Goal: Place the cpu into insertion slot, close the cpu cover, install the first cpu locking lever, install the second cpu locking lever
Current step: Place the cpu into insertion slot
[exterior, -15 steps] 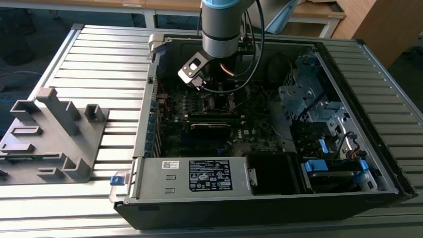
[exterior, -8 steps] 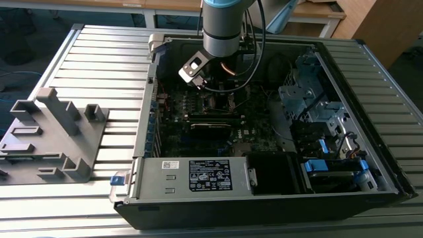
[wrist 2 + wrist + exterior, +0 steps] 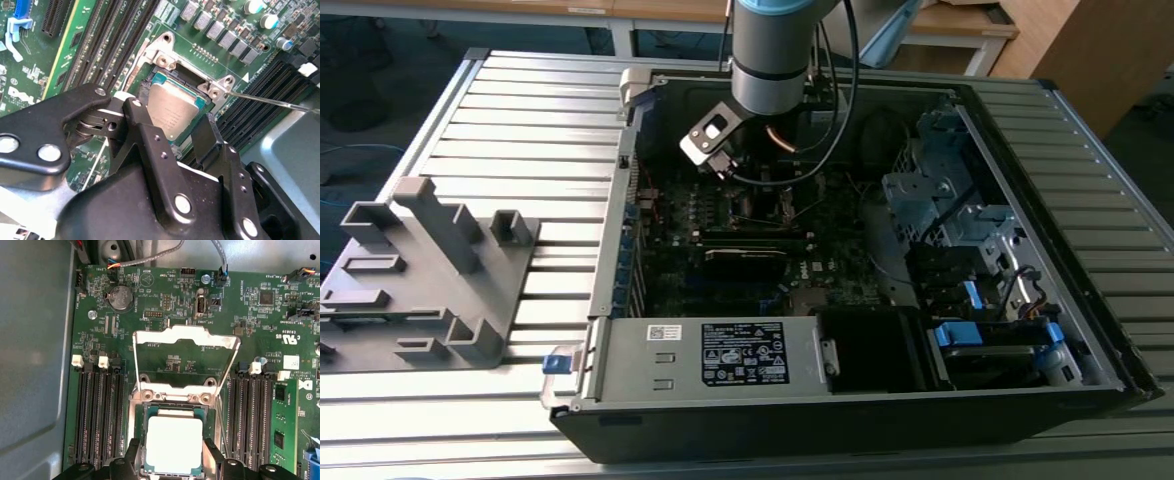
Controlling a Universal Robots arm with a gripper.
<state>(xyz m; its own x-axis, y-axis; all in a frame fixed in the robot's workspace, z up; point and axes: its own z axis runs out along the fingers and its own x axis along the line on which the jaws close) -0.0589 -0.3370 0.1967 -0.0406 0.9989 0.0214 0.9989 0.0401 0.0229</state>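
Pincer (image 3: 172,452) closed on cpu (image 3: 174,440) by two opposite edges. The chip is low in the insertion slot (image 3: 131,415), and the cpu cover (image 3: 175,332) is flipped open. Probably seating: keep the chip flat and square to the socket, no sideways drag, no pressing.

A robotics lab or test workshop: a table (image 3: 520,110) of ribbed aluminium profiles carries a desktop computer case (image 3: 720,420) laid on its side with the panel off, its green motherboard (image 3: 165,305) bare to the cameras. A robot arm (image 3: 774,50) reaches down into the case, and a grey moulded fixture (image 3: 427,290) sits on the table at the exterior view's left. Plain wooden desks (image 3: 947,20) stand behind on a blue floor (image 3: 374,70)
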